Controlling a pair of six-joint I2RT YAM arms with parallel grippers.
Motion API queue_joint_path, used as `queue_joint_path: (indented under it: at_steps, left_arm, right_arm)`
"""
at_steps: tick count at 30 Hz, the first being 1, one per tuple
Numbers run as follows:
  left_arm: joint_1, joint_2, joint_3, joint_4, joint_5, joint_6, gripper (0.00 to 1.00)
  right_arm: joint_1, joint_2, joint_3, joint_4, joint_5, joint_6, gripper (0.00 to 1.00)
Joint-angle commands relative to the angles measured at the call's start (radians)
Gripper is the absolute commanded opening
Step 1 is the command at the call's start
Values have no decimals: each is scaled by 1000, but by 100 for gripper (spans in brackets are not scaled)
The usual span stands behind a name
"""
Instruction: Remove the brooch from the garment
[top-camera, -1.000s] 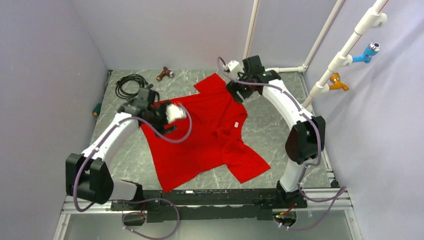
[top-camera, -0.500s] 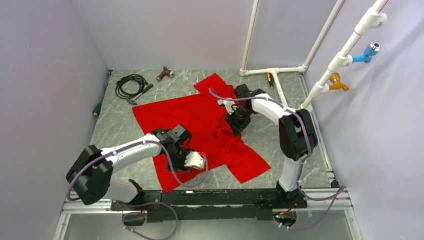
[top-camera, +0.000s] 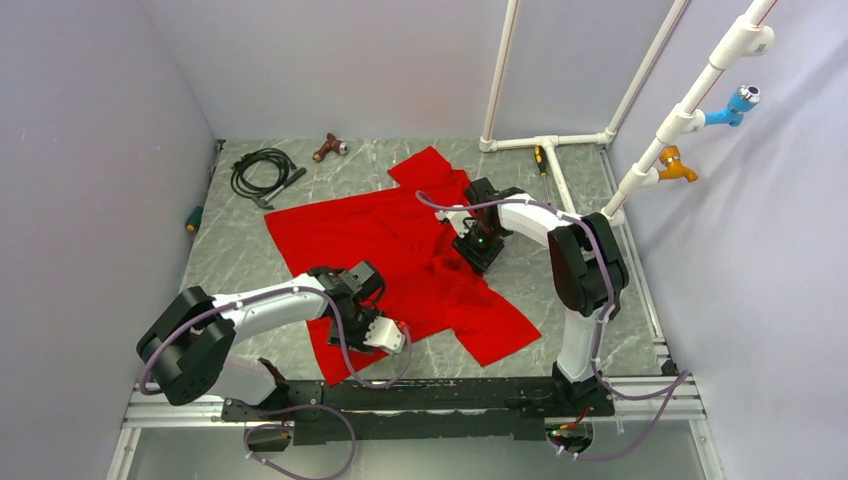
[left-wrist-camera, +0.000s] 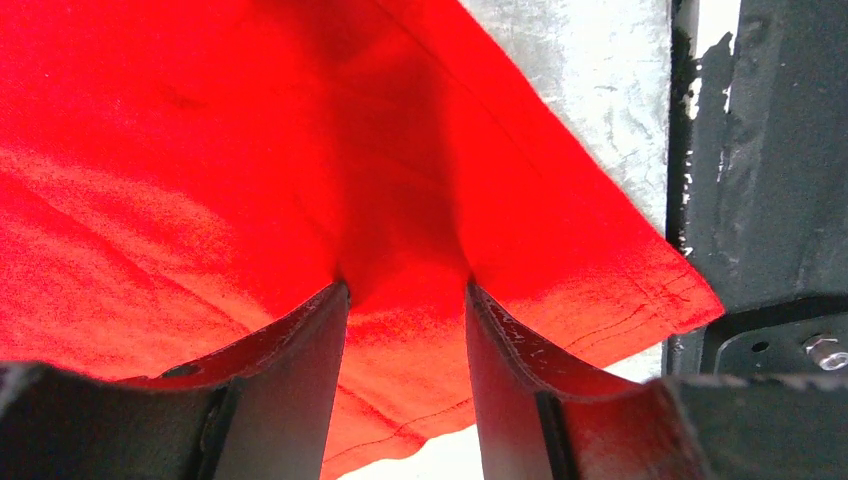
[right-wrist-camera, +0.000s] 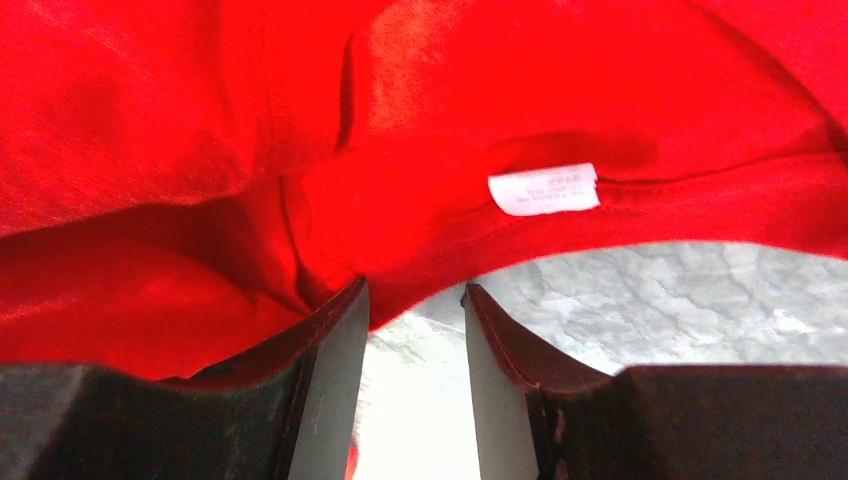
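T-shirt lies spread on table, rumpled at the neck. L hand is down on the hem corner nr the front edge. Its fingers are narrowly apart, tips pressed into the cloth, w/ a shadowed fold betw them. R hand is at the neckline, gap also narrow, bare table showing betw fingers. One tip touches the collar edge, white label just beside. Brooch: can't make out in any view.
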Motion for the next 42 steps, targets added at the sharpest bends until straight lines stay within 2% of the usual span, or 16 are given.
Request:
queue_joint_path:
  at_steps: [1,5,12,22,27,32,36,40,42]
  left_arm:
    - [4,0,-55,-66,-72,47,52]
    - [4,-17,-110,-48,-128,87,52]
    - [13,-44,-102,-102,-112,104,53]
    - [30,-148,-170,-204,-89,151,54]
    - [47,-174,-186,-202,-109,149,54]
    - [106,-183,-176,-234,-111,193,53]
    - [132,-210,-129,-295,-78,228,59]
    - [222,-243,-34,-344,15,226,74]
    - [279,-246,32,-363,80,208,80]
  right_arm:
    - [-35,12,-68,30,160,-85,43]
    - [-97,26,-42,15,230,-130,43]
    - [-176,47,-7,12,301,-212,43]
    - [-232,20,-47,-1,352,-295,44]
    - [-240,5,-34,-3,378,-304,44]
    - [-246,-17,-1,-20,395,-304,46]
    - [-246,-57,51,-64,365,-283,54]
    - [-245,-163,117,-145,242,-252,81]
    - [-245,-223,124,-189,169,-256,89]
